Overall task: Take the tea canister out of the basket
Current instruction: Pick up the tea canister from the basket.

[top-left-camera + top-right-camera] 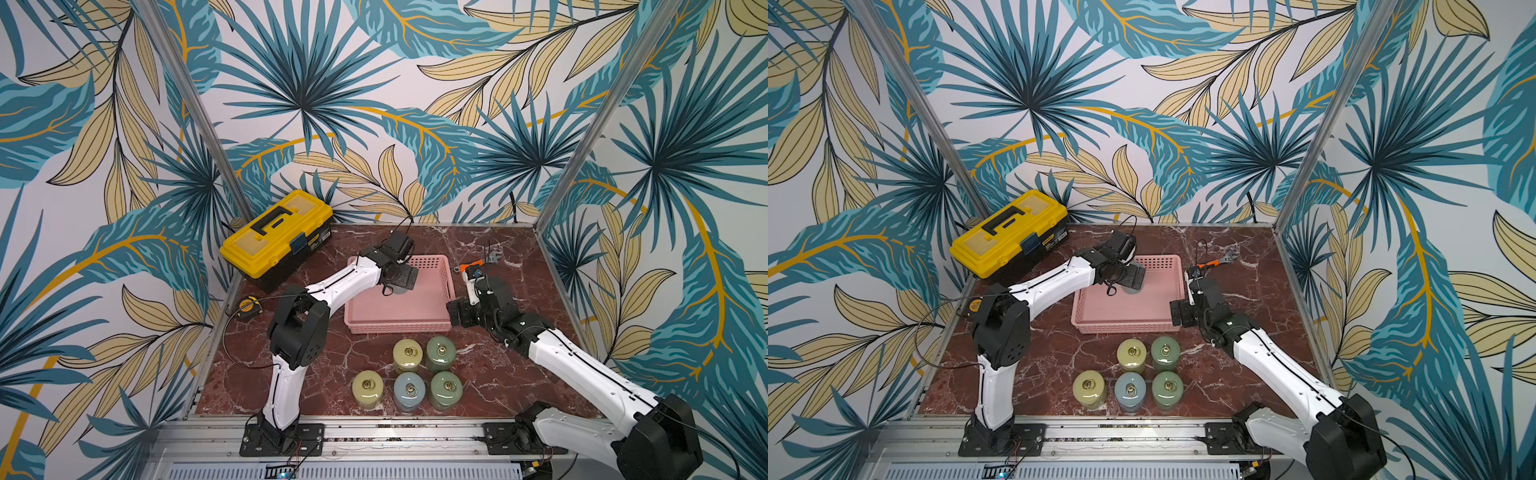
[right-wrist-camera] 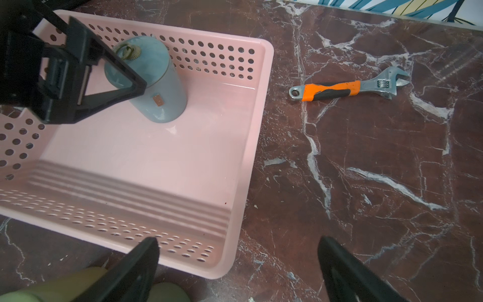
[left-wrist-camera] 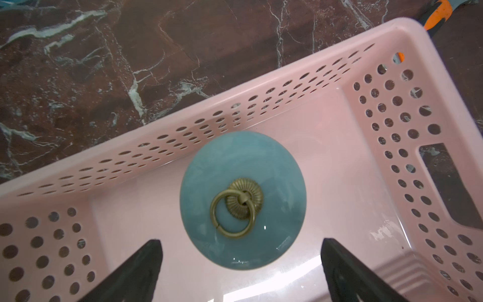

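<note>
A blue-grey tea canister (image 3: 243,183) with a brass ring on its lid stands upright in the pink basket (image 3: 183,136), near the far wall. My left gripper (image 3: 240,243) hangs open just above it, its fingers spread wider than the lid and touching nothing. In the right wrist view the left gripper (image 2: 78,78) hides part of the canister (image 2: 162,89). In both top views it covers nearly all of it. My right gripper (image 2: 238,240) stands open and empty over the table by the basket's (image 2: 261,104) near right corner.
Several other lidded canisters (image 1: 409,374) stand in two rows in front of the basket (image 1: 399,328). A yellow-and-black toolbox (image 1: 278,232) sits at the back left, with a tape measure (image 1: 248,305) near it. An orange-handled wrench (image 2: 347,87) lies right of the basket.
</note>
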